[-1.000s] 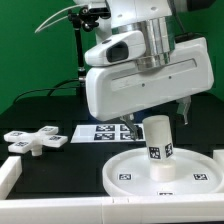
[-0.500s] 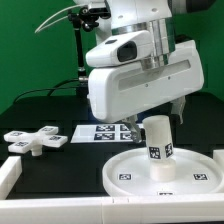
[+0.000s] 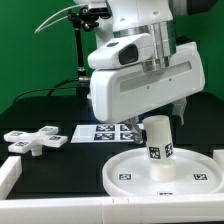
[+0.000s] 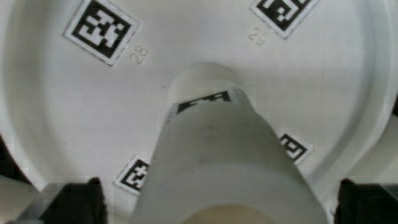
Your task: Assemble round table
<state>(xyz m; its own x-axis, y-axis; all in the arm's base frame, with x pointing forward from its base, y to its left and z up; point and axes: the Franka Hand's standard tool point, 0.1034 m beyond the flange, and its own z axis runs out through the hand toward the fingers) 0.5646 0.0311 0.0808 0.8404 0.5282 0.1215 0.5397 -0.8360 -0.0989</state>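
The hand [image 4: 214, 196] has shifted slightly; leg [image 3: 158, 146] stands upright between its spread fingers [image 4: 75, 196]

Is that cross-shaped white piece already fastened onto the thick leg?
No, the cross base lies flat at the exterior view's left, well apart from the leg standing upright on the round disc.

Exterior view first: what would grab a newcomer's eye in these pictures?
The bulky white arm fills the middle, its open end effector straddling the leg, which stands upright on the disc. The cross base lies apart at the exterior view's left, and the marker board shows behind the disc.
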